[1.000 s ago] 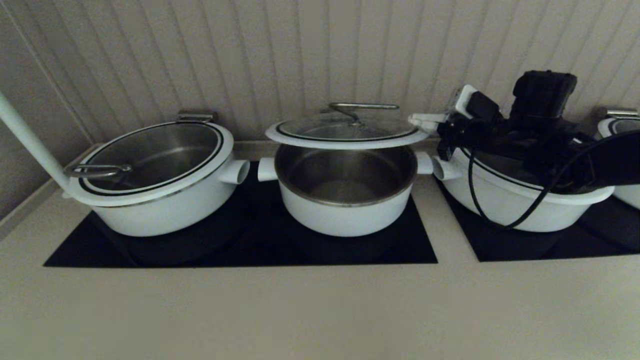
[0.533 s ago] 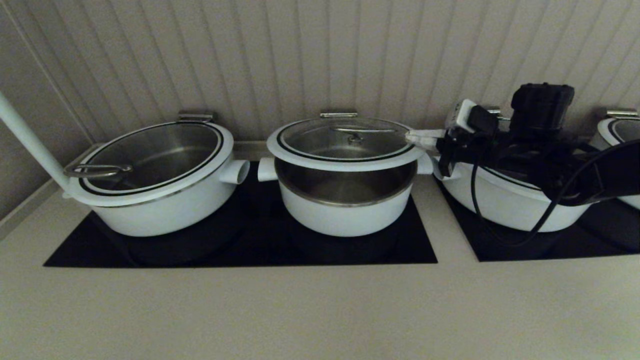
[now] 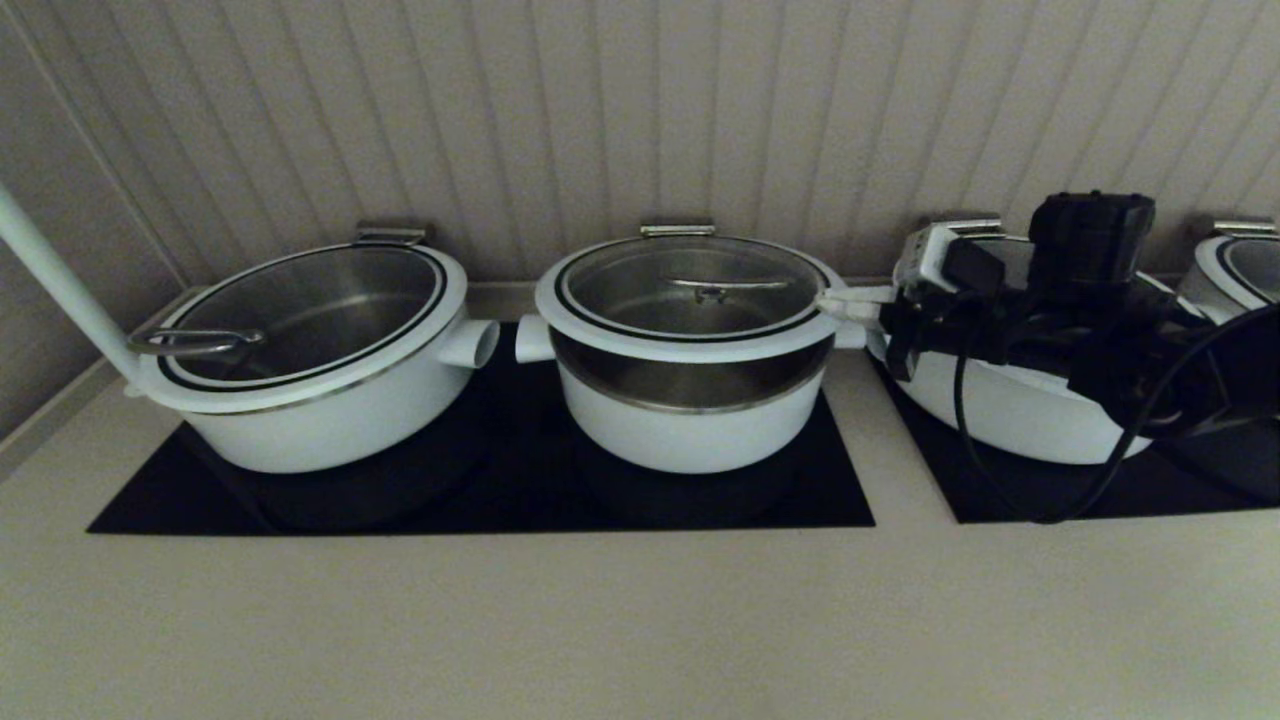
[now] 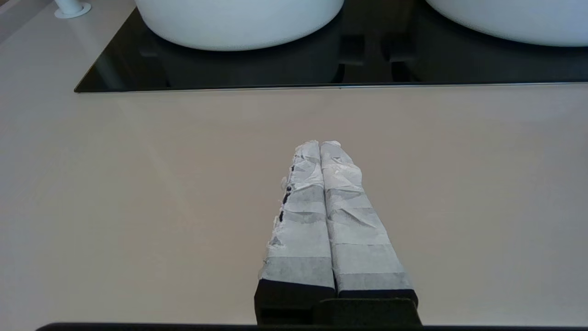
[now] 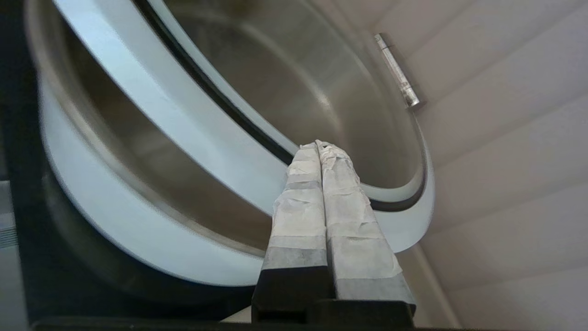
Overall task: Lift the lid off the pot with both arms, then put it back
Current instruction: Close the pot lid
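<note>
The lid (image 3: 690, 290), glass with a white rim and a steel handle at its centre, hangs just above the pot (image 3: 690, 435) in the middle of the head view. A strip of the pot's steel inside shows under the lid's near edge. My right gripper (image 3: 828, 300) reaches in from the right and is shut on the lid's right rim. In the right wrist view its tips (image 5: 320, 145) lie against the lid's rim (image 5: 193, 119), with the pot's wall (image 5: 115, 220) below. My left gripper (image 4: 320, 143) is shut and empty over the bare counter, out of the head view.
A wider white pot (image 3: 330, 410) with its lid stands at the left. Another (image 3: 1000, 420) lies under my right arm, and a third (image 3: 1240, 260) is at the far right. They stand on black cooktops (image 3: 480, 500). A white pole (image 3: 50, 270) stands at the left edge and the panelled wall bounds the back.
My right gripper has come down with the lid, from well above the pot to just over its rim. The gap under the lid has shrunk.
</note>
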You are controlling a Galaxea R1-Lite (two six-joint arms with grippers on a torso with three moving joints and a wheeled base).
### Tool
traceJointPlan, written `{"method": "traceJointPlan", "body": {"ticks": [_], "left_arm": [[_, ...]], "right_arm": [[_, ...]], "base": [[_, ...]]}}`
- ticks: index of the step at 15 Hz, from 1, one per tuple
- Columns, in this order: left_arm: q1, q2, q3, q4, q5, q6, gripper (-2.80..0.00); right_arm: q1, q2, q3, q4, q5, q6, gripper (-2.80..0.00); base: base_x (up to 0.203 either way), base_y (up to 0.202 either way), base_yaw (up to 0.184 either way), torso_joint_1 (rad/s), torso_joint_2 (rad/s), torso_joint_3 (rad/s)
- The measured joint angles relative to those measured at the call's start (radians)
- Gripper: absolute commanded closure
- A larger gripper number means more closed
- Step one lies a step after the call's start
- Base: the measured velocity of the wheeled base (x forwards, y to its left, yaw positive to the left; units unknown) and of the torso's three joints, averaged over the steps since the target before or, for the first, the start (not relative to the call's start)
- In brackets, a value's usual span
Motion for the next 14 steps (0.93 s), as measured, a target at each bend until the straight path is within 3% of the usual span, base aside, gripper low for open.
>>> {"method": "traceJointPlan", "body": {"ticks": [14], "left_arm": [[0.0,0.0,0.0,0.001,0.001,0.0,0.0]], "right_arm": [[0.019,-0.004,0.116,-0.04,0.0,-0.001,0.0]], "base": [[0.0,0.0,0.0,0.0,0.0,0.0]]}}
